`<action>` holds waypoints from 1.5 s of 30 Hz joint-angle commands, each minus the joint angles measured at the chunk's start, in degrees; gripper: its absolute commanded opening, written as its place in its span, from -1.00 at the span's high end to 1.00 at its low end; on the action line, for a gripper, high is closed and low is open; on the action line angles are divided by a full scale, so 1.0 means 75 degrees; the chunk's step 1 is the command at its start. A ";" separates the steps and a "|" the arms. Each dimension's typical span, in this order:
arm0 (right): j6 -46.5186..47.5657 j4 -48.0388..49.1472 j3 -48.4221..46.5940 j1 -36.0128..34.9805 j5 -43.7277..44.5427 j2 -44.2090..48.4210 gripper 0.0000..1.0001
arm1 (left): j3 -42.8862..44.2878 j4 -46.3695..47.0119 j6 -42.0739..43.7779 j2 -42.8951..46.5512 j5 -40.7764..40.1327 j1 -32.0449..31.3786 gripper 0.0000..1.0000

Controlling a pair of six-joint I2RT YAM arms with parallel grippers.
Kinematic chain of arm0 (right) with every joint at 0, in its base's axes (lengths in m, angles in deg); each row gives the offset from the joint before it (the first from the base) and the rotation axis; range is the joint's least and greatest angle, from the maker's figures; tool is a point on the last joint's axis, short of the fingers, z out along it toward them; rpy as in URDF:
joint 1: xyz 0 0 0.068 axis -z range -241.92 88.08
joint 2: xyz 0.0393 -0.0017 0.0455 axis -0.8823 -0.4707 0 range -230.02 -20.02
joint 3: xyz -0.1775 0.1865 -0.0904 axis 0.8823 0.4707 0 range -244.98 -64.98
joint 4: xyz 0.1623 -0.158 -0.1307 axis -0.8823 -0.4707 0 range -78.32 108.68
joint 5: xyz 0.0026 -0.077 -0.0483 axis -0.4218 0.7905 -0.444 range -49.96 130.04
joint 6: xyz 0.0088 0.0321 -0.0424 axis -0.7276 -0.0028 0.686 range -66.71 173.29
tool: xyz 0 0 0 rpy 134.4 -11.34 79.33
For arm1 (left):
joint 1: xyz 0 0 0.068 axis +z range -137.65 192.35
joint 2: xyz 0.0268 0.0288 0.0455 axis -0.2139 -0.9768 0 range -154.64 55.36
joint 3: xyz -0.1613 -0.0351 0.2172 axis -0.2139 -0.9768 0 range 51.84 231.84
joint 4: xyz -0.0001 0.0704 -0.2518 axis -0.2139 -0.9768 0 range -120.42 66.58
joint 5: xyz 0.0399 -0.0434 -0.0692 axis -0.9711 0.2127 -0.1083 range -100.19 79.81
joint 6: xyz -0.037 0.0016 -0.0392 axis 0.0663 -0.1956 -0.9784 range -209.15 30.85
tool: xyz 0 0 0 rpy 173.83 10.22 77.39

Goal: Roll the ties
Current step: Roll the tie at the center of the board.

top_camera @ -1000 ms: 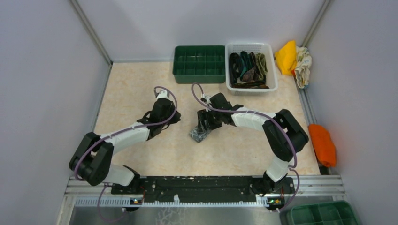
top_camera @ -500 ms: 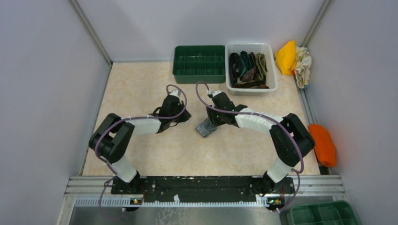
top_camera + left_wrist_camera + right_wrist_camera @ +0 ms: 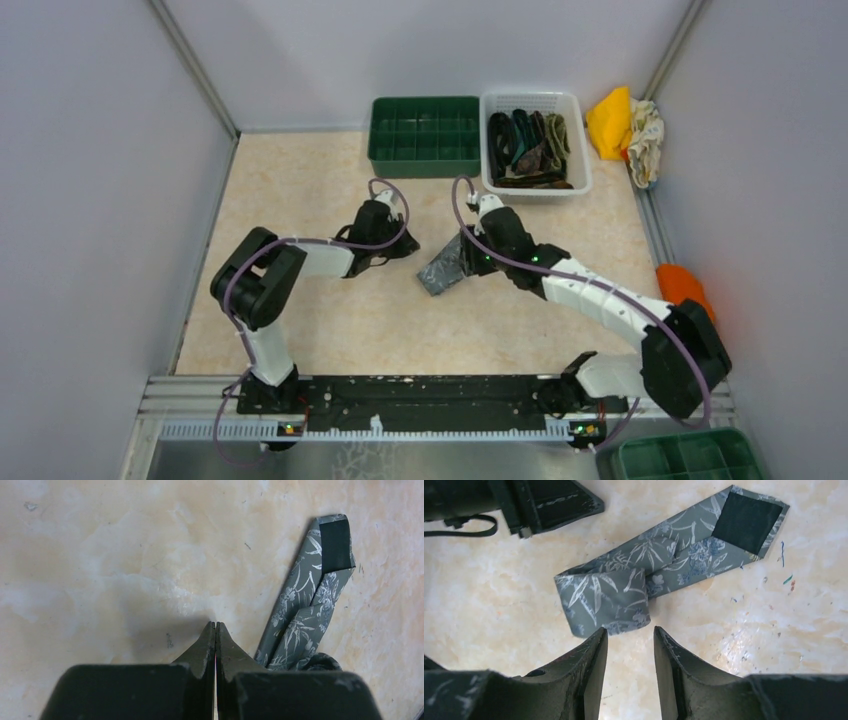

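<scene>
**Q:** Where does the grey tie [image 3: 649, 582] lie?

**A:** On the bench [image 3: 290, 185], on the near side of the white basket [image 3: 487, 150] and a little to its left. It is loosely folded, and dark lining shows at its pointed tip. Other ties [image 3: 530, 150] are heaped inside the basket itself.

**Q:** And the fingers?

**A:** The right fingers [image 3: 630, 630], the pair closer to the basket, stand partly open just beside the tie's folded end, with nothing between them. The left fingers [image 3: 215, 625], farther left of the basket, are pressed tight together and empty, over bare bench near the tie.
</scene>
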 commanded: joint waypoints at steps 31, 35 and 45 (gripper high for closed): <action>-0.1353 0.2906 0.0206 -0.0643 -0.0979 -0.2827 1.00 | -0.0687 0.0940 -0.0026 -0.0627 0.1155 -0.0346 1.00; -0.1204 0.2920 0.0381 -0.0641 -0.1049 -0.2676 1.00 | -0.0549 0.0467 0.0048 -0.0577 0.0454 -0.0329 1.00; 0.0025 0.0134 -0.0248 -0.1303 0.1266 -0.1105 0.93 | -0.0454 -0.2118 -0.1418 0.1554 -0.3162 0.0604 1.00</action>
